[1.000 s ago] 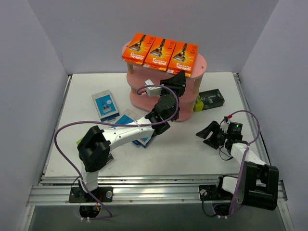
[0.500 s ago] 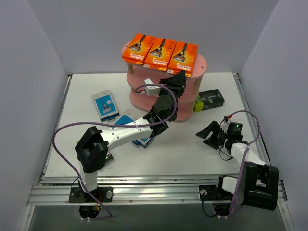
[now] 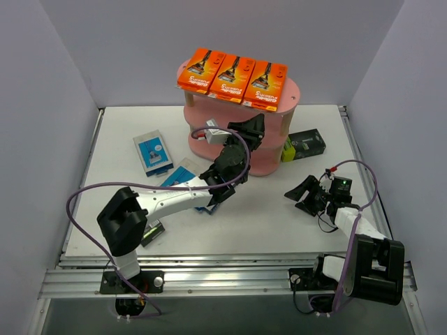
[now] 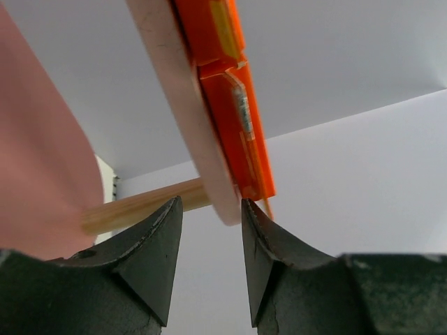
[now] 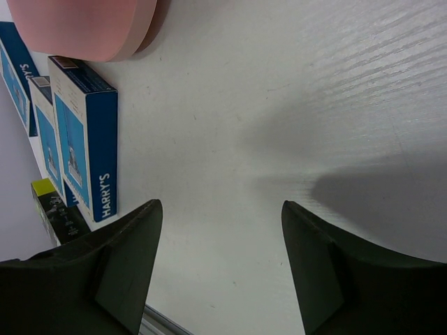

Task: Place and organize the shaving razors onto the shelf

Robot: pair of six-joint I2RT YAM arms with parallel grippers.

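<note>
While the left gripper [image 4: 211,206] holds its jaws apart and empty, the pink wooden-posted shelf [image 4: 199,139] and its bright orange razor packs [image 4: 234,105] just beyond their tips, it should back out level; the right gripper [image 5: 220,209], jaws also apart, has blue-and-white razor boxes [image 5: 84,139] to their left.

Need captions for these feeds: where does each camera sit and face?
Top external: above, behind; looks down on table, shelf, left arm, right arm.
Left wrist: looks up past left end effector at the shelf's top board, orange packs.
Right wrist: looks low across the table past right end effector toward blue packs.
Shared: orange packs, in top and left wrist.
</note>
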